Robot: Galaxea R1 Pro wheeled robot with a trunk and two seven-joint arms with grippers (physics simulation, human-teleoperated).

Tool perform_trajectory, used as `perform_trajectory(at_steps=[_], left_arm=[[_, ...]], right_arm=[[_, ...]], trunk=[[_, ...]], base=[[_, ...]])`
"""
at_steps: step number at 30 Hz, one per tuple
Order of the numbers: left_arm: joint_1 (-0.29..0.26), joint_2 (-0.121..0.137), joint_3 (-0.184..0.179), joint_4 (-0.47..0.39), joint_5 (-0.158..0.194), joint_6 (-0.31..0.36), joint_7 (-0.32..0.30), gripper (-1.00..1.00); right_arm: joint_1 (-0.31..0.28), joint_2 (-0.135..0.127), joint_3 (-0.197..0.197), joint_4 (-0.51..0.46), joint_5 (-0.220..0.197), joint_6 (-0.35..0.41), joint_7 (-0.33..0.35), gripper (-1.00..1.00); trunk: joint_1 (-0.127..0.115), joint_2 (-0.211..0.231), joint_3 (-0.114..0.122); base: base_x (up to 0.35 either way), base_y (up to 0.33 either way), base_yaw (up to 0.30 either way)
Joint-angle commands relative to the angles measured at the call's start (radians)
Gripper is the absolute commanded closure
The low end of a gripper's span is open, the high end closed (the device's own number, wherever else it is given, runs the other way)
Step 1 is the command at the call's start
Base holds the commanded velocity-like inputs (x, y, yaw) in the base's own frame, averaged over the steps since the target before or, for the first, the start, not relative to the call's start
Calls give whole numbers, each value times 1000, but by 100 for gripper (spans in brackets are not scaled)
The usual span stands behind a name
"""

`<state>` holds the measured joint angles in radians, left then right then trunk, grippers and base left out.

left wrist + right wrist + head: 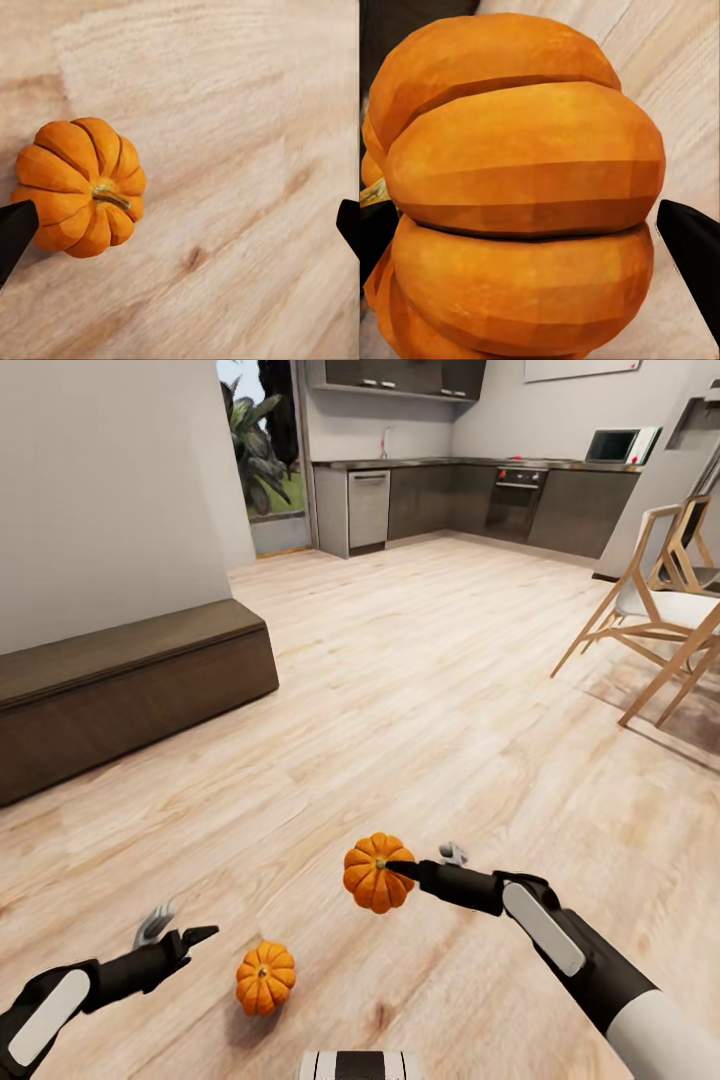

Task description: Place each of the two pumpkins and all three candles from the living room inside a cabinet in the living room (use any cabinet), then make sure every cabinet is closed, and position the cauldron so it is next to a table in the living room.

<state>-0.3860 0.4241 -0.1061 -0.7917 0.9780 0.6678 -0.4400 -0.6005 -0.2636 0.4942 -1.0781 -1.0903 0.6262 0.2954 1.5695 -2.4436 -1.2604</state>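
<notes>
One pumpkin is gripped in the right hand, its fingers clamped on the top and underside, and is held clear above the wooden floor. The left hand is spread wide, grasping nothing. The second pumpkin is seen lying on the floor just right of it, untouched. The closed cabinet is set far left, against the wall.

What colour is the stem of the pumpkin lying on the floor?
The pumpkin's stem is brownish-tan, darker at its tip; it shows best in the left wrist view.
</notes>
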Motion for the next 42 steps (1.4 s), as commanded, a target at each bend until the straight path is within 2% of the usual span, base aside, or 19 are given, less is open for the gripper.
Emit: perform_trajectory(at_steps=[1, 3, 7, 20, 25, 29, 35, 38, 42], left_arm=[[-1, 0, -1, 7, -10, -19, -17, -100], [-1, -2, -3, 29, -21, -57, -27, -100], [-1, -6, 1, 58, -26, -81, -32, -100], [-19, -8, -1, 50, -25, -71, -31, -100], [-20, -18, -1, 54, -26, -74, -34, -100], [-20, -20, -1, 54, -24, -74, -41, -100], [-45, 7, 5, 49, -16, -70, -53, -100], [-55, 31, 6, 66, -14, -70, -104, -100], [-57, 36, 6, 75, -15, -71, -133, -100]], right_arm=[[-1, 1, 1, -23, 0, 12, -41, 100], [-1, 2, 1, -43, 1, 19, -91, 100], [-1, 4, 0, -73, 3, 23, -115, 100], [-1, -3, -3, -93, -5, 11, -118, 100], [-1, -5, -2, -126, -7, 12, -119, 100], [-1, -6, 0, -194, -10, 20, -119, 100], [-1, -6, 0, -217, -13, 25, -119, 100], [-1, -6, 0, -222, -14, 27, -118, 100], [-1, -5, 0, -231, -14, 27, -116, 100]], trunk=[[4, -8, -4], [11, -22, -10], [27, -50, -23], [36, -59, -72], [38, -60, -92], [40, -61, -107], [43, -63, -130], [44, -63, -142], [46, -64, -157]], base=[[0, 0, 0], [0, 0, 0], [0, 0, 0], [0, 0, 0], [0, 0, 0], [0, 0, 0], [0, 0, 0], [0, 0, 0], [0, 0, 0]])
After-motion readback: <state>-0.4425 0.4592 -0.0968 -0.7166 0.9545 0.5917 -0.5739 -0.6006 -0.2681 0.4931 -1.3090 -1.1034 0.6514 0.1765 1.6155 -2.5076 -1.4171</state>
